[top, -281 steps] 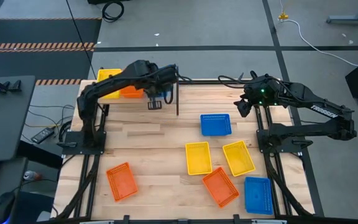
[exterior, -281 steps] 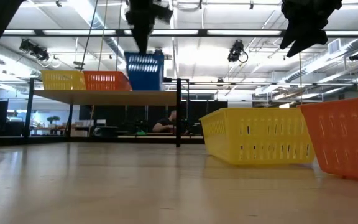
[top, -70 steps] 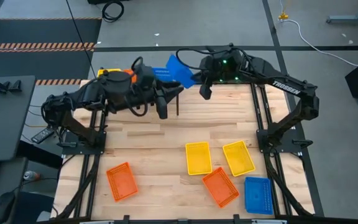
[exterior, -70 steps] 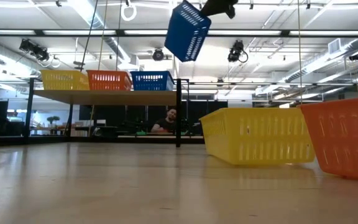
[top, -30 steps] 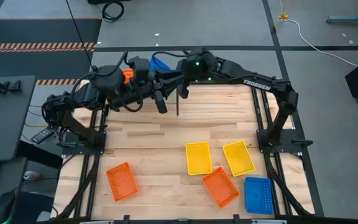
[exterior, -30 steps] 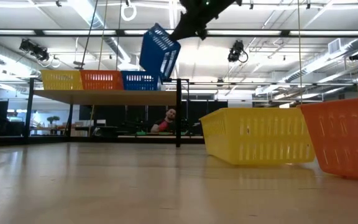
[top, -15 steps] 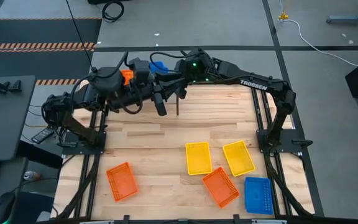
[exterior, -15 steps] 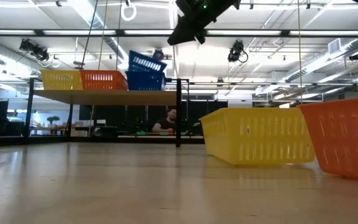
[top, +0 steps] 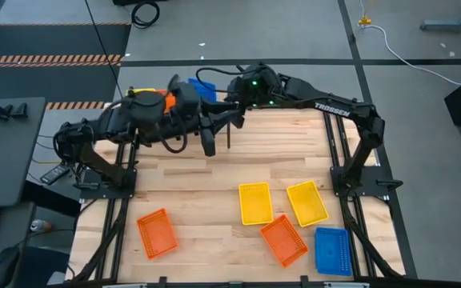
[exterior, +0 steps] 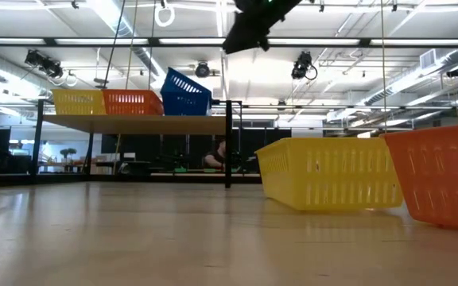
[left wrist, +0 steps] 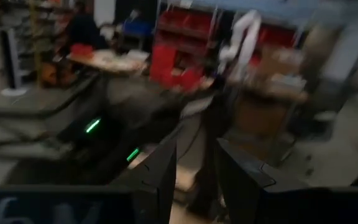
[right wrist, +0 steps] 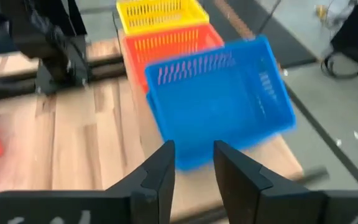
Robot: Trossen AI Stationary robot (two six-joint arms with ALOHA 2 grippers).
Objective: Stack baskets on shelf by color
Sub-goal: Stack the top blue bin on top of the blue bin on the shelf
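Note:
On the shelf (exterior: pixel 133 123) at the table's far edge stand a yellow basket (right wrist: pixel 157 12), an orange basket (right wrist: pixel 166 40) and a blue basket (right wrist: pixel 219 93) in a row. The blue basket (exterior: pixel 185 94) sits tilted and skewed, its end next to the orange one raised. Under it lies another blue basket. My right gripper (right wrist: pixel 194 165) hangs open above and just short of it, touching nothing, and shows high up in the low view (exterior: pixel 241 40). My left gripper (top: pixel 208 144) is open in front of the shelf, with nothing between its fingers (left wrist: pixel 194 177).
On the table's near half lie two yellow baskets (top: pixel 254 202) (top: pixel 306 202), an orange one (top: pixel 283 240) and a blue one (top: pixel 332 250) at the right, and another orange one (top: pixel 156 234) at the near left. A shelf leg (top: pixel 228 132) stands beside my left gripper.
My right gripper has brought the blue basket down toward the shelf's right end and let it go. The basket has dropped onto the other blue one on the shelf beside the orange one and come to rest tilted. The gripper now stands clear above it.

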